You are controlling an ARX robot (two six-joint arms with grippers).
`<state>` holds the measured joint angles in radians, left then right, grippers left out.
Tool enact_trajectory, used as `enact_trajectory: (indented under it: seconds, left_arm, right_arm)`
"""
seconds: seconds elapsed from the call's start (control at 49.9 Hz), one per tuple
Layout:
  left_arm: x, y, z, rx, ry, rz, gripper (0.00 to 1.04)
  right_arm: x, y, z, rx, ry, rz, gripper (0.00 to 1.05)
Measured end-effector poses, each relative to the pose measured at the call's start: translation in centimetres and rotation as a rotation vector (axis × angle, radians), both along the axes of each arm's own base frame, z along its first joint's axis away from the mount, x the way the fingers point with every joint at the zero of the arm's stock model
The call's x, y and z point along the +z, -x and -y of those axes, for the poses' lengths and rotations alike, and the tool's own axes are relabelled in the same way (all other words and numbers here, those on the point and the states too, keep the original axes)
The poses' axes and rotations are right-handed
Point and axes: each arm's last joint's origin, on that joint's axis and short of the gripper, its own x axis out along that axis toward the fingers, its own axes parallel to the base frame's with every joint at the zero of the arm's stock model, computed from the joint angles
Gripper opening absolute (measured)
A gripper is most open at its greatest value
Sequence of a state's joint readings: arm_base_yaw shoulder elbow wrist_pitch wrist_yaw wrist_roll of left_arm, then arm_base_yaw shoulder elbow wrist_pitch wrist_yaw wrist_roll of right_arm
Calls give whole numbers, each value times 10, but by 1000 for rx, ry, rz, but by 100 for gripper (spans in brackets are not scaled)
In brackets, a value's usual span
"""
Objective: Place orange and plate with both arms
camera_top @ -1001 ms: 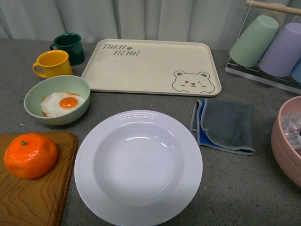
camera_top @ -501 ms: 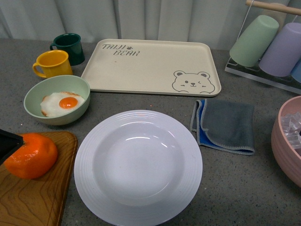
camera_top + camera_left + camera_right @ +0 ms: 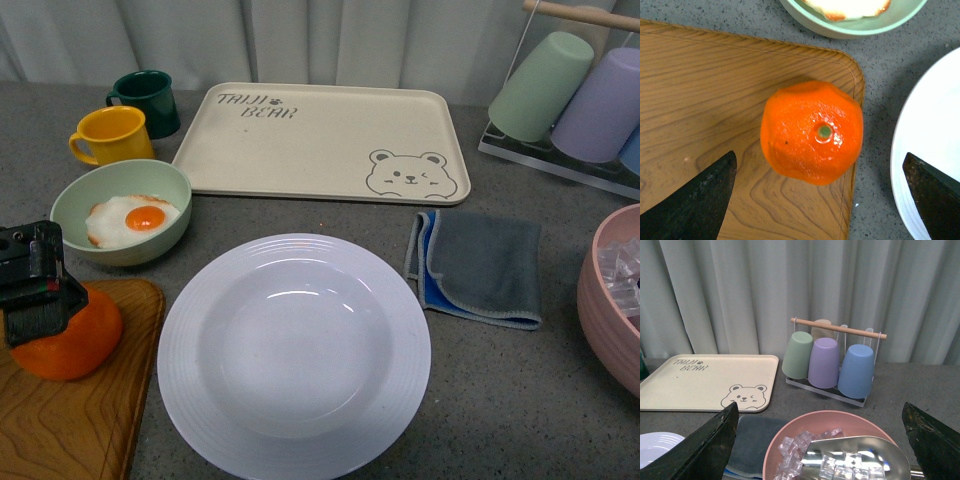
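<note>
L gripper (image 3: 38, 300) dropped over orange (image 3: 811, 132) on wood board (image 3: 715, 95), jaws open astride it; R gripper (image 3: 817, 450) jaws open too.

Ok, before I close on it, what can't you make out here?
Left wrist view: the left gripper sits open either side of the orange; its height above the wooden board is unclear.
Front view: that gripper's body covers the orange's top; the fingertips are hidden.
Front view: the right gripper is out of frame; the right edge cuts the pink bowl.
Right wrist view: a beige cup is hidden behind the purple cup.
</note>
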<state>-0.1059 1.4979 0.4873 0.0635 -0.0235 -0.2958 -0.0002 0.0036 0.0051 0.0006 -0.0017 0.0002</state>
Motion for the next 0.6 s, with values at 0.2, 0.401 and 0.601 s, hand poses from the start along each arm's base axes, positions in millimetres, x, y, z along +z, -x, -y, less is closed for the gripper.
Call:
enact_trajectory:
  seconds: [0.2,0.401,0.601]
  left_arm:
    - [-8,-13,3,-24,-10,-27,98]
    - [-21,-20,3,-20,-52,-82,98]
    - [-29,-21,0,-20,-78,-101,76]
  right_arm:
    - [0,0,0,0,0,0,95]
    - [0,0,0,0,0,0,95]
    - [0,0,0,0,0,0,95]
